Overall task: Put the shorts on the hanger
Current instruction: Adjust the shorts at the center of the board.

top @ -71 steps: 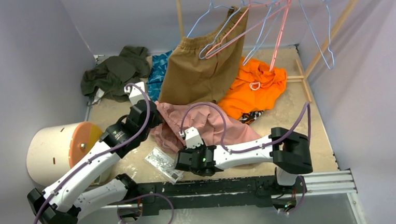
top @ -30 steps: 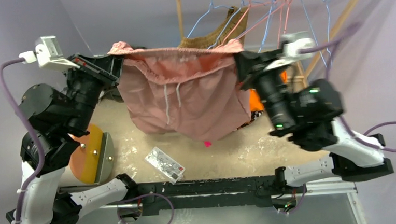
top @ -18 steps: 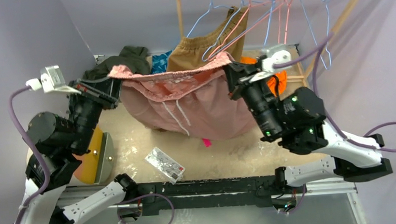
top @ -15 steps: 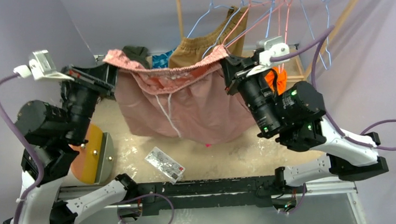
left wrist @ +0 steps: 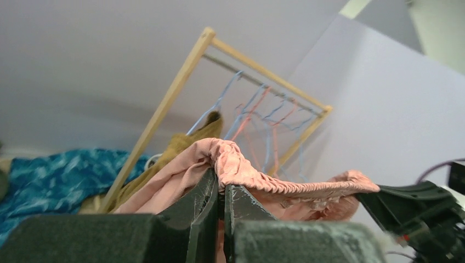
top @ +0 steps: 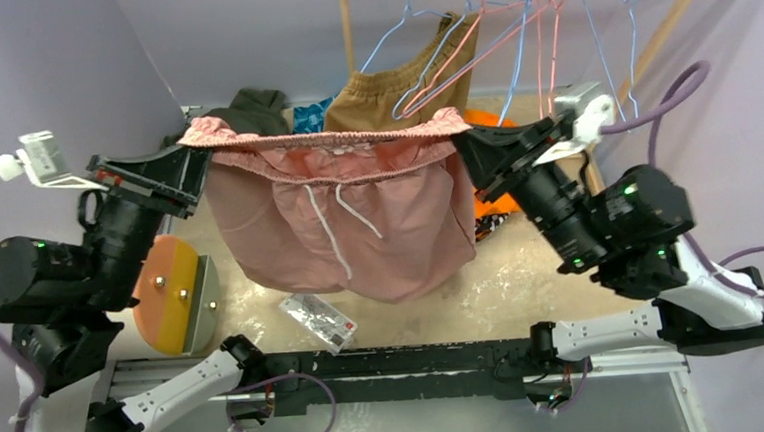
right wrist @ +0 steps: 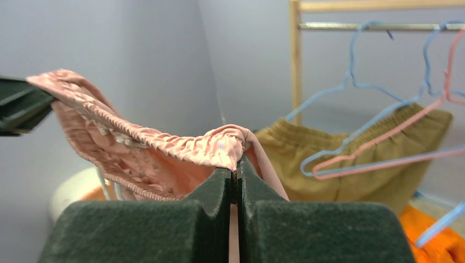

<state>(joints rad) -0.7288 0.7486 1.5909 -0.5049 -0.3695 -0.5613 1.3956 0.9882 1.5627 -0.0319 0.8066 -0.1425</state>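
The dusty-pink soft fabric shorts (top: 343, 213) are being stretched, the waistband ends pinched by the left pincer (top: 197, 159) and right pincer (top: 462, 143). Tautness is being called for before the shorts are laid down on the table.

No text, brand, number or sign can be read anywhere. The small clear packet (top: 316, 317) near the worktop's (top: 523, 288) near edge carries dark print and a red patch, too small to make out.

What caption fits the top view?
Left pincer and right pincer hold the shorts spread wide in the air.
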